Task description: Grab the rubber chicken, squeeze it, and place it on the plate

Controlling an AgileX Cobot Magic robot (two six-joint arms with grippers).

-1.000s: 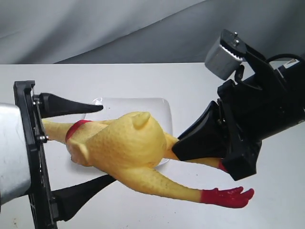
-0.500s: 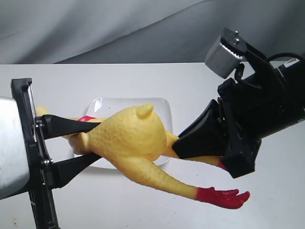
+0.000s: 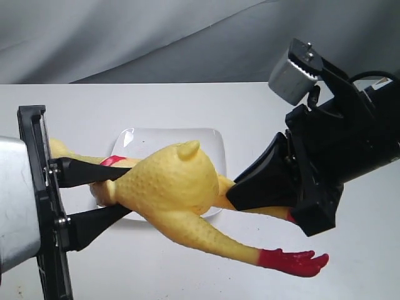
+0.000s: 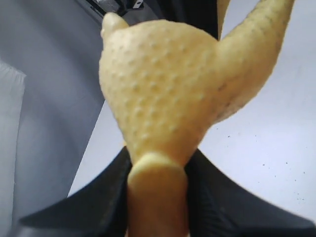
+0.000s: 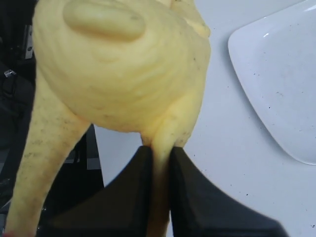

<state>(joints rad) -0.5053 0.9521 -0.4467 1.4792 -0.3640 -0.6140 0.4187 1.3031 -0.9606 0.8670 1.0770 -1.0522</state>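
The yellow bumpy rubber chicken point(image 3: 169, 181) hangs in the air above the white square plate point(image 3: 209, 134), stretched between both arms. My left gripper point(image 3: 115, 190) is shut on its neck end just below the red band point(image 3: 112, 160); in the left wrist view the body point(image 4: 163, 84) bulges out past the black fingers point(image 4: 98, 207) of that gripper point(image 4: 158, 192). My right gripper point(image 3: 232, 190) is shut on one thin leg, seen close in the right wrist view point(image 5: 160, 187). The other leg dangles free with its red foot point(image 3: 294, 261). The head is hidden.
The plate point(image 5: 281, 84) lies on a white table point(image 3: 187, 100) with a grey cloth backdrop point(image 3: 125, 37) behind. The right arm's bulky black body and camera point(image 3: 294, 72) stand close on the right, over the table's right side.
One second ago the left gripper stood wide open around the chicken's neck end; it has since shut on it. The chicken's body has risen slightly and its free leg has sagged slightly lower.
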